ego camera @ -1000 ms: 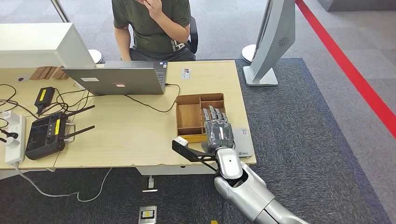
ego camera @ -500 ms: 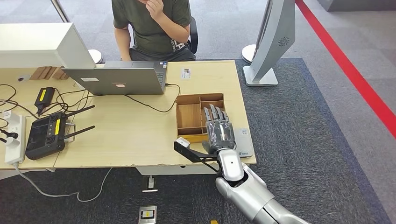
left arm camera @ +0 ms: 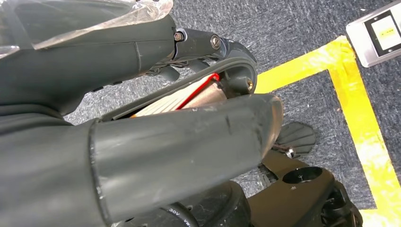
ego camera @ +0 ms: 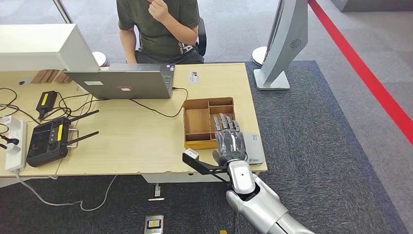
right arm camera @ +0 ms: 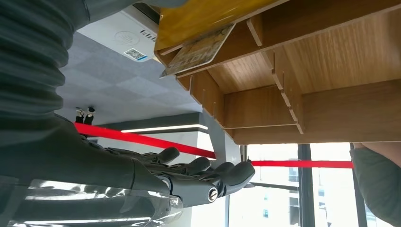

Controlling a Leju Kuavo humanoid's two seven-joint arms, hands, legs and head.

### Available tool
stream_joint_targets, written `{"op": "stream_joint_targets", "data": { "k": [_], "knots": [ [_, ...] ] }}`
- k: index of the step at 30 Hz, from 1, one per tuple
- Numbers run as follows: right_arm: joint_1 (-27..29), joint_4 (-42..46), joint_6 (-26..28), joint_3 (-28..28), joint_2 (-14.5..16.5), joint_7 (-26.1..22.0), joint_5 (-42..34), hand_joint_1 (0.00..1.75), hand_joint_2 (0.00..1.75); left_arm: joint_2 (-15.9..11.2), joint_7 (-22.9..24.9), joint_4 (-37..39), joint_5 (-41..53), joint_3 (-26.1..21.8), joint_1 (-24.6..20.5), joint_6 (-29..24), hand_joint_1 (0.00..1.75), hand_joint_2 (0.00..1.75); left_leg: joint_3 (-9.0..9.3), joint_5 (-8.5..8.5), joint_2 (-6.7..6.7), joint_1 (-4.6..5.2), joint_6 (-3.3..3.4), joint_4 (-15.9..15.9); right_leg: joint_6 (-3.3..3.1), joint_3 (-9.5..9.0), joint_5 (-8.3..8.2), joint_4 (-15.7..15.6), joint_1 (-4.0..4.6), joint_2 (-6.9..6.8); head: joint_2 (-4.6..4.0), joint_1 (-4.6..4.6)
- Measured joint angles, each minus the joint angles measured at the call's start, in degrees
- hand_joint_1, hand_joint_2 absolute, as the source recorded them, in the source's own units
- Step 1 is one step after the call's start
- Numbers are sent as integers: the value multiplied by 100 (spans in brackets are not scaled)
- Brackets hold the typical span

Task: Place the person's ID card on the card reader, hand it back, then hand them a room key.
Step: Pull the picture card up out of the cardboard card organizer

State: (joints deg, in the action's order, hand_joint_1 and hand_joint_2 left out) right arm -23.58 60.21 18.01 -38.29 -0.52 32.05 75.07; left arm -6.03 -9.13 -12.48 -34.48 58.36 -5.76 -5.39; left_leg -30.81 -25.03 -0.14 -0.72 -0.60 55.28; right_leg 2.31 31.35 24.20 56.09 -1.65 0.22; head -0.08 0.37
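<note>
My right hand [ego camera: 230,142] hovers flat, fingers stretched and apart, over the near right corner of the wooden compartment box [ego camera: 198,121] and the grey card reader [ego camera: 254,149] at the table's right edge. It holds nothing. In the right wrist view a card [right arm camera: 198,49] sticks out of a compartment of the wooden box [right arm camera: 302,71], apart from my fingers [right arm camera: 208,177], with the card reader [right arm camera: 125,35] beside it. A person [ego camera: 158,24] sits across the table. My left hand [left arm camera: 142,137] hangs over the carpet, fingers curved above the thumb.
An open laptop [ego camera: 122,83] with its cable stands in front of the person. A small card [ego camera: 194,76] lies by the table's far edge. A black controller [ego camera: 48,139], a power strip [ego camera: 14,144] and cables lie at the left. A grey stand [ego camera: 282,44] rises at the right.
My right hand has barely moved. The person and the things on the table have stayed put.
</note>
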Motion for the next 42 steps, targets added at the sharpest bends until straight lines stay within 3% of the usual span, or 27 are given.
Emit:
{"op": "stream_joint_targets", "data": {
  "k": [19, 42],
  "knots": [
    [355, 801, -486, 16, -231, 239, 137, 0, 175, 0, -35, 0, 22, 1, -3, 38, 0, 0, 0, 0, 0, 0, 0, 0, 0, 0, 0, 0, 0, 0, -1, 0],
    [365, 713, -674, 84, -339, 303, 206, 0, 175, 0, -123, -15, 242, 191, -28, 114, 0, 0, -1, 0, 0, 0, 0, 0, 0, -1, 0, 0, 0, 0, -1, 1]
  ]
}}
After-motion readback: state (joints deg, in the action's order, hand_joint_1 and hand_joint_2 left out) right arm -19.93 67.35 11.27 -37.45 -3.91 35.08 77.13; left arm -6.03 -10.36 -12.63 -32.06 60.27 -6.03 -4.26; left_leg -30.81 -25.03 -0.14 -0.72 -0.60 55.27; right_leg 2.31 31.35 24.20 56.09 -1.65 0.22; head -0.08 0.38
